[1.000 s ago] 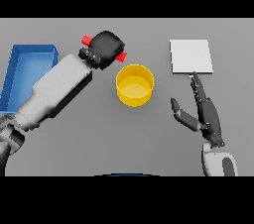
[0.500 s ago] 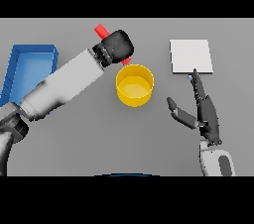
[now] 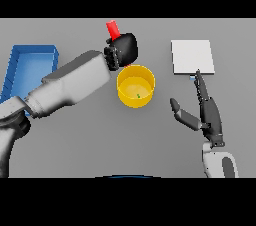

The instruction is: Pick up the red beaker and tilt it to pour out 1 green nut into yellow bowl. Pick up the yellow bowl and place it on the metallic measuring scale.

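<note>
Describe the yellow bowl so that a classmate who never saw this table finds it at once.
Start at the grey table and look to its middle, between the blue tray and the metallic scale. The yellow bowl is the only round yellow thing, with a green nut inside.

Lab bench: beaker (image 3: 113,29), measuring scale (image 3: 192,56)

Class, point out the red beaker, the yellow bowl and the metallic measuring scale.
red beaker (image 3: 113,29), head view, its end above the left hand.
yellow bowl (image 3: 124,79), head view, its rim.
metallic measuring scale (image 3: 192,56), head view, middle of its plate.
</note>
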Robot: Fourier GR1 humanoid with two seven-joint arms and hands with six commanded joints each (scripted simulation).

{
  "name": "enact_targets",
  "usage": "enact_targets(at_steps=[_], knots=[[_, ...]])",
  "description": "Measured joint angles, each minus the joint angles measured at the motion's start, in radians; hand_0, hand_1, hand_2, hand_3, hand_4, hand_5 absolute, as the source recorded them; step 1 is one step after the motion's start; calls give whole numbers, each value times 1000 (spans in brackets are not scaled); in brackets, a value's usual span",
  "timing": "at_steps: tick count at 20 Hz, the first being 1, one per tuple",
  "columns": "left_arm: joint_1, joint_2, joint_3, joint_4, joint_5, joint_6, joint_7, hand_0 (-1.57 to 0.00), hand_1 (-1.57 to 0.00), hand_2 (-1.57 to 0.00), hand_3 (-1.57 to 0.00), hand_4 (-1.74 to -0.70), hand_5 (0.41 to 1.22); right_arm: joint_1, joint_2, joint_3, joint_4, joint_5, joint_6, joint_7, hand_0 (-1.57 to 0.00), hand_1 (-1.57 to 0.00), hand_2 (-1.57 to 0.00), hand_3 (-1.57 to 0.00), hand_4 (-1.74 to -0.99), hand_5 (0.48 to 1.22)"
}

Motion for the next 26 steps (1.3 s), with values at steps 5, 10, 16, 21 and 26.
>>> enact_targets(at_steps=[5, 10, 16, 21, 26], knots=[[-76, -31, -58, 26, -81, 24, -13, -1571, -1571, -1571, -1570, -1733, 1221, 5, 10, 5, -9, 2, -6, -11, 1, 1, 1, 1, -1133, 575], [-258, -6, -42, 89, -119, 48, -78, -1571, -1571, -1571, -1571, -1727, 1221, -7, 19, 12, 6, 11, -9, 1, 1, 1, 1, 1, -1133, 557], [-416, 72, 199, 283, 8, 52, -2, -1571, -1571, -1571, -1571, -1728, 1221, -1, 13, 12, 3, -18, 19, -29, 1, 1, 1, 1, -1104, 563], [-427, 208, 597, 474, 340, -16, 117, -1571, -1571, -1571, -1520, -1737, 1221, -30, 7, 7, 37, -28, 29, -21, 1, 1, 1, 1, -1116, 582], [-291, 327, 859, 569, 599, 78, 169, -1571, -1571, -1571, -1554, -1740, 1221, -49, -12, 9, 42, -3, 21, -21, 1, 1, 1, 1, -1132, 614]])
